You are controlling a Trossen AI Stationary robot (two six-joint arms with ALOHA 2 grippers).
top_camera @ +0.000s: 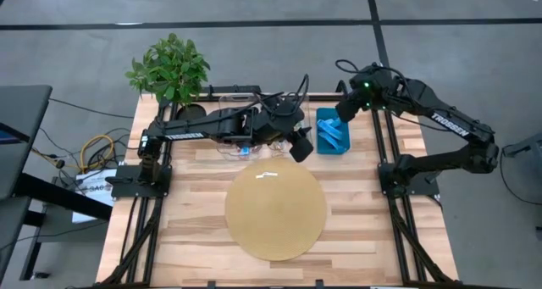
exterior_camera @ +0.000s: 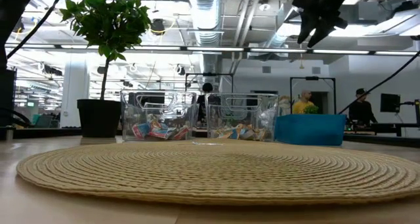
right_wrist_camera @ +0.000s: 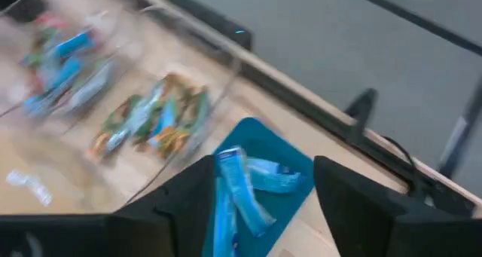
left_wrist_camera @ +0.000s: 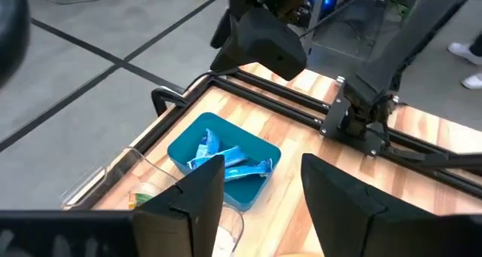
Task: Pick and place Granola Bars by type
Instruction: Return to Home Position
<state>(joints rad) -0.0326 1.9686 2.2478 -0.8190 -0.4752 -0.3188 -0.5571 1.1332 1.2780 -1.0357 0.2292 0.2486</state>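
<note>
Hovering over blue Granola Bars (left_wrist_camera: 226,163) in bin (left_wrist_camera: 239,198), right end effector (right_wrist_camera: 262,174).

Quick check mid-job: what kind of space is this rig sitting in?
Likely an open-plan robotics lab or workshop: exposed ceiling ducts, people in the room beyond the table, and a bare grey floor.

The front of the table is the easy lane: the round mat (top_camera: 275,211) lies flat with open air above it, so a gripper can sweep in low there. The back row is tight though. The left arm (top_camera: 212,128) stretches across over the clear bins (exterior_camera: 159,106), and the left gripper (top_camera: 302,145), fingers apart, hangs just beside the blue tray (exterior_camera: 310,130). The right gripper (top_camera: 347,109), also spread, sits high over the tray's far end. The plant (top_camera: 169,69) blocks the back left corner.
</note>
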